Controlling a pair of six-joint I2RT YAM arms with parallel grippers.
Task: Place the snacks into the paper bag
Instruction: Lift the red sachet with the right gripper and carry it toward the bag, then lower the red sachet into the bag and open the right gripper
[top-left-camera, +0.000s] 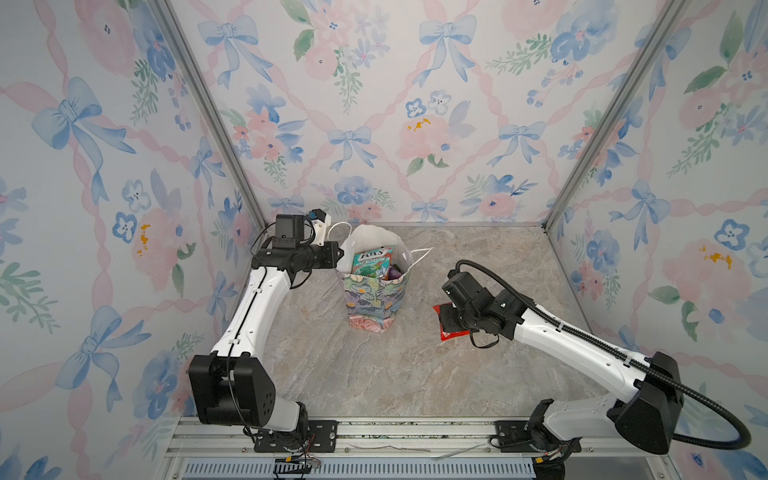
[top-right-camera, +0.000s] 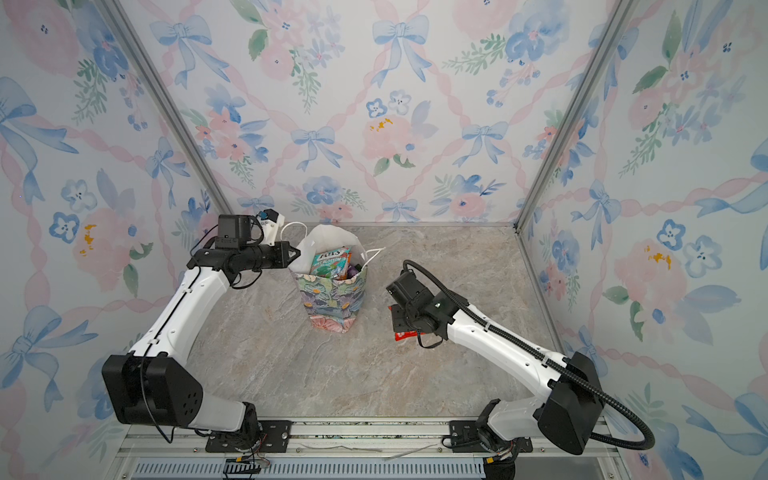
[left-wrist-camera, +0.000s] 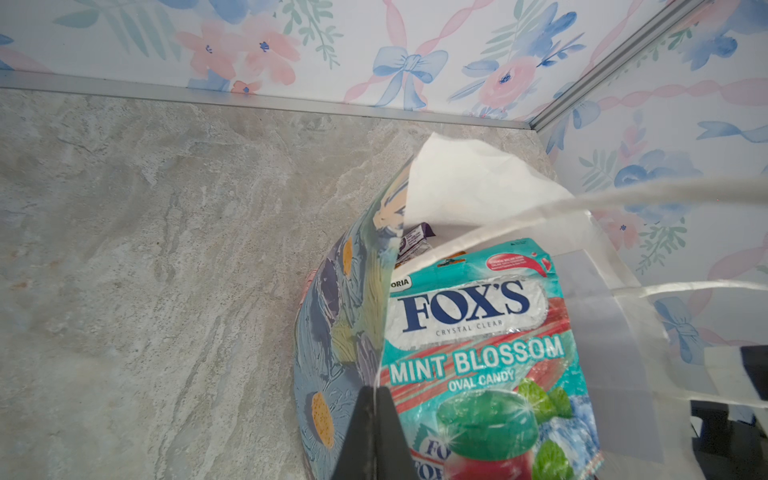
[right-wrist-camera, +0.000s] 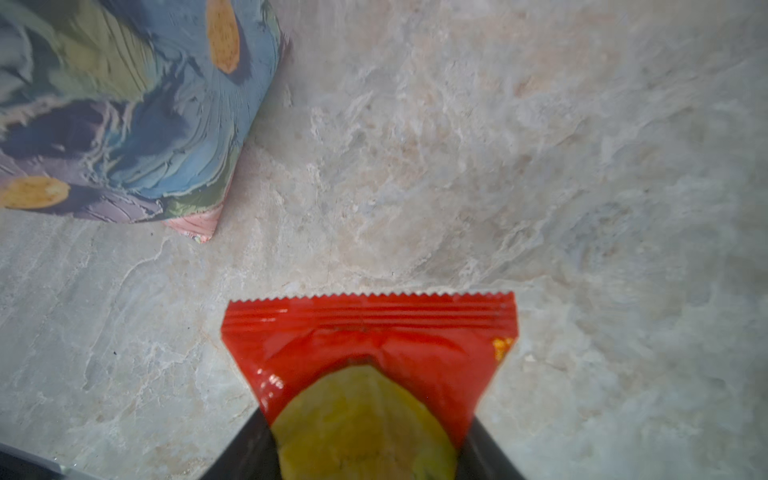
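Inside bag (top-left-camera: 374, 303), "FOX'S MINT BLOSSOM" (left-wrist-camera: 469, 316); left fingers (left-wrist-camera: 365, 436) pinch rim; right fingers (right-wrist-camera: 245, 453) flank red packet (right-wrist-camera: 365, 332), grip unclear.

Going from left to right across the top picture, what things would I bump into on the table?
left gripper → paper bag → red packet

left arm (top-left-camera: 253, 307): up from its 7 o'clock base, wrist bent over toward 3 o'clock
left gripper (left-wrist-camera: 375, 395): jaws pinched tight on the paper bag (left-wrist-camera: 332, 332) rim
right arm (top-left-camera: 573, 336): leaning out toward 10 o'clock, wrist tipped down
right gripper (right-wrist-camera: 368, 419): jaws squeezing the red packet (right-wrist-camera: 365, 328) from both sides
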